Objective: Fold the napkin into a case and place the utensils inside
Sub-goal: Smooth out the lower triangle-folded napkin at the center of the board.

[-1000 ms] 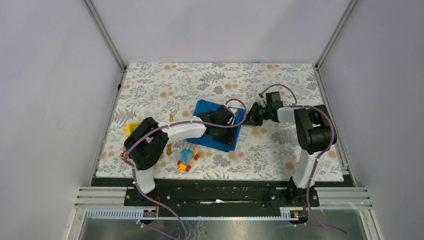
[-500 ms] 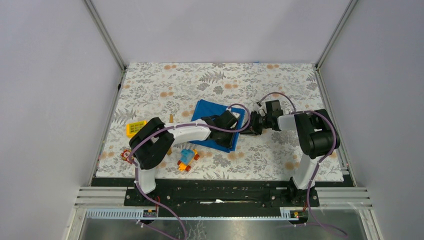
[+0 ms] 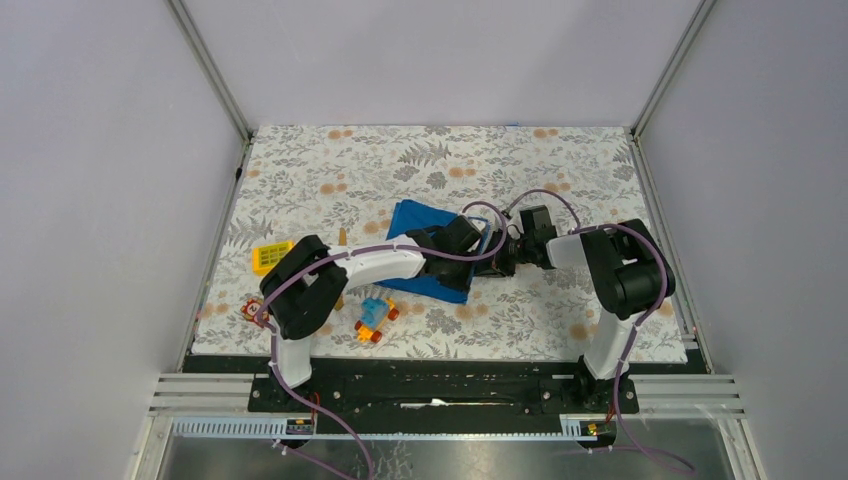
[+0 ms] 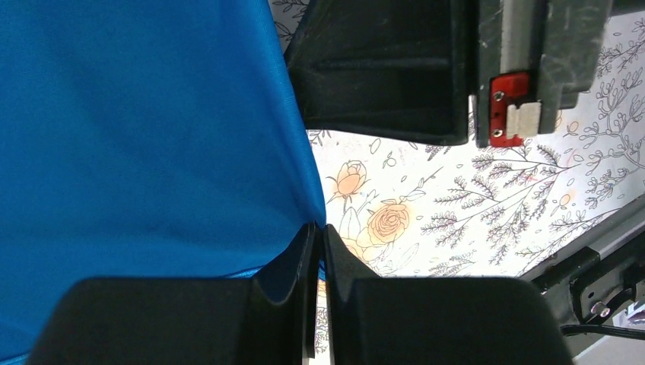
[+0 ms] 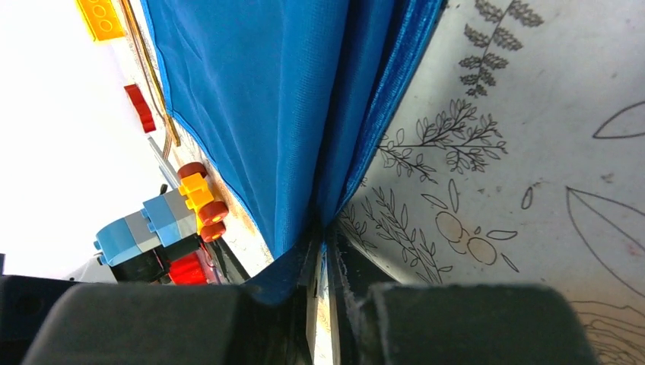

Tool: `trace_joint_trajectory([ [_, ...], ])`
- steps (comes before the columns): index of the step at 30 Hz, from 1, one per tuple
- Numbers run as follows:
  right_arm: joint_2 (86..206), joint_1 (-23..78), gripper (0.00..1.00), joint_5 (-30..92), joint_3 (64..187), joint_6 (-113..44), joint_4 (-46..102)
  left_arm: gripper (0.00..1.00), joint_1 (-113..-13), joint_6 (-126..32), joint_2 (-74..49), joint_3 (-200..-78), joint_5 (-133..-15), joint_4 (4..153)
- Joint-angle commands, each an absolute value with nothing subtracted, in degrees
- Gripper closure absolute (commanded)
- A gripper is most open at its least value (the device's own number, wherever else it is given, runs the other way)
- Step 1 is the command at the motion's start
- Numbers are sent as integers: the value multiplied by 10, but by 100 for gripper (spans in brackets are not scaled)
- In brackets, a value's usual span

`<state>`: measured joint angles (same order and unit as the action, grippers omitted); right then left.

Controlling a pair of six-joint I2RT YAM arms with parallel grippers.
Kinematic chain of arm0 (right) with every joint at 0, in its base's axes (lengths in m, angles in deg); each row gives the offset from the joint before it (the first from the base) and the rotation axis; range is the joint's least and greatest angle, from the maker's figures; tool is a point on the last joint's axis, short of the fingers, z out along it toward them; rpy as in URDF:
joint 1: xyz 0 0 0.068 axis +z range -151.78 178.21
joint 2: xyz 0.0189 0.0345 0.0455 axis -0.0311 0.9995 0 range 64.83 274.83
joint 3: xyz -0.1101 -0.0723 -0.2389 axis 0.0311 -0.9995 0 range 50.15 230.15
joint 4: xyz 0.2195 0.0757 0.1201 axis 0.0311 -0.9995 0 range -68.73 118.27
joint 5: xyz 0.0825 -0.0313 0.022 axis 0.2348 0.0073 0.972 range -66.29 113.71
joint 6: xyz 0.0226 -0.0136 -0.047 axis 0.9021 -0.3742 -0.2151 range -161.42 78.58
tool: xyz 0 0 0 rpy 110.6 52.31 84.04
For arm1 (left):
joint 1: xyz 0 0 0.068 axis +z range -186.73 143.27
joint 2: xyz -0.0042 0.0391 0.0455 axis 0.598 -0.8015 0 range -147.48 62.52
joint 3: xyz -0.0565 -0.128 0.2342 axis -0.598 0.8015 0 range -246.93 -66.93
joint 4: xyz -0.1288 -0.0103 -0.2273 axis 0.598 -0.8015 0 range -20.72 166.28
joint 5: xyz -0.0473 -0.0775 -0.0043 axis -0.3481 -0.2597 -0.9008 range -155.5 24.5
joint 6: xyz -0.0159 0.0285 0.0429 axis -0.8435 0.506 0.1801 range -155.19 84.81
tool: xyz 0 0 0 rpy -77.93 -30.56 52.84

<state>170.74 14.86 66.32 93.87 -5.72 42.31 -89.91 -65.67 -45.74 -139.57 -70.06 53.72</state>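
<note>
The napkin (image 3: 412, 218) is soft and limp, so it will sag; take it at the edge. Your left jaws and right jaws are both clamped on it.

Floral tablecloth (image 3: 400, 165), yellow block (image 3: 267, 257) at left, red patterned block (image 3: 249, 311), blue-and-orange toy car (image 3: 374, 319)

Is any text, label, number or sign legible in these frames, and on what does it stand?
No readable text in any view.
Yellow block: dark marks on top, too small to read.
Red block: a pattern, too small to read.
Red tab in the left wrist view: no lettering.
Napkin: plain.
</note>
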Motion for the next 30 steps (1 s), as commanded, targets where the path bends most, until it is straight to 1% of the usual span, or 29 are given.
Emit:
trace_joint_trajectory([
  [1,1687,148,84,623,933,-68,395,88,-905,-663,-474,-1412,-716,540],
  [4,1666,129,81,604,922,-71,373,84,-905,-662,-472,-1401,-713,538],
  [5,1658,120,79,601,918,-71,368,80,-905,-659,-469,-1400,-707,534],
  [8,1647,102,70,605,914,-77,358,60,-905,-654,-455,-1398,-704,524],
  [10,1644,98,65,606,920,-77,356,52,-905,-655,-438,-1396,-712,524],
  [12,1643,94,56,602,932,-75,358,46,-904,-654,-416,-1398,-723,523],
  [14,1648,92,47,599,952,-74,362,42,-904,-652,-393,-1405,-729,518],
  [15,1654,92,44,596,964,-72,366,41,-904,-650,-377,-1406,-730,515],
  [17,1679,92,41,588,995,-68,367,39,-901,-645,-353,-1406,-727,509],
  [19,1706,92,41,572,1024,-64,368,38,-892,-638,-330,-1403,-725,500],
  [21,1730,93,45,551,1048,-54,372,37,-870,-635,-306,-1394,-731,497],
  [26,1789,94,67,499,1108,-39,380,35,-787,-633,-253,-1360,-804,516],
  [27,1804,94,72,490,1129,-42,376,35,-769,-634,-248,-1355,-820,522],
  [30,1862,93,81,453,1233,-101,309,34,-713,-656,-242,-1339,-876,551],
])
